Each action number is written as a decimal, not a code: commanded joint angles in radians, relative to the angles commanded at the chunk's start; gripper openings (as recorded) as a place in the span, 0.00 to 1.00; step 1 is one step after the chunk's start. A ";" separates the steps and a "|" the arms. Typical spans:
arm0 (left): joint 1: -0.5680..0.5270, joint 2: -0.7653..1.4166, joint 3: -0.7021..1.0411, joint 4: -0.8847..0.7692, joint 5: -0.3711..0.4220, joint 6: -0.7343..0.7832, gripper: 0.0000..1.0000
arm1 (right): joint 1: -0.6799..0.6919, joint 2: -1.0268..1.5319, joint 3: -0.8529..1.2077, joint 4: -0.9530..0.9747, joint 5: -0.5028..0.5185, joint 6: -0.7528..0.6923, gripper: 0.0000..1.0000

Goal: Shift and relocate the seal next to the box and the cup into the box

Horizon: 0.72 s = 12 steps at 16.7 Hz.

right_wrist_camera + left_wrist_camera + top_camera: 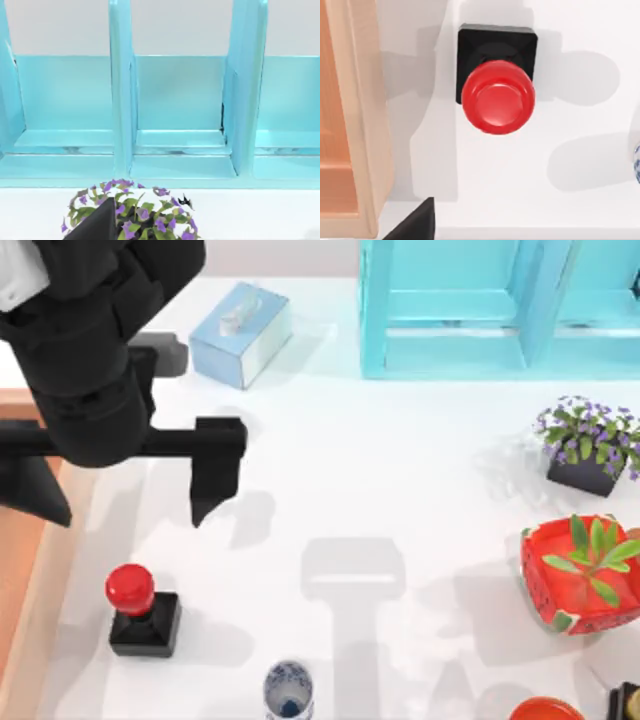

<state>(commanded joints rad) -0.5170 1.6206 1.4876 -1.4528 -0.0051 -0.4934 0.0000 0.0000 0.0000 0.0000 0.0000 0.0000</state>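
Top view: one seal (143, 612), one cup (288, 689).

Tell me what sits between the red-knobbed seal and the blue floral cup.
Nothing: in the top view, bare white table separates the red-knobbed black-based seal from the small white blue-patterned cup, crossed by faint shadow.

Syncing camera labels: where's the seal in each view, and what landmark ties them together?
Top view: the seal stands low on the table's left side, upright, near the box.
Left wrist view: the seal sits near the middle, seen from above, beside the box rim.
Right wrist view: not in it.
Shared landmark: the box rim, top and left wrist views.
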 joint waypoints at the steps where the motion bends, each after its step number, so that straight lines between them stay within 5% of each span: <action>1: -0.044 0.012 -0.014 0.025 0.000 -0.044 1.00 | 0.000 0.000 0.000 0.000 0.000 0.000 1.00; 7: -0.392 0.083 -0.133 0.223 0.004 -0.393 1.00 | 0.000 0.000 0.000 0.000 0.000 0.000 1.00; 12: -0.483 0.099 -0.183 0.297 0.006 -0.484 1.00 | 0.000 0.000 0.000 0.000 0.000 0.000 1.00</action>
<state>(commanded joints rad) -0.9997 1.7198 1.3044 -1.1559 0.0009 -0.9773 0.0000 0.0000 0.0000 0.0000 0.0000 0.0000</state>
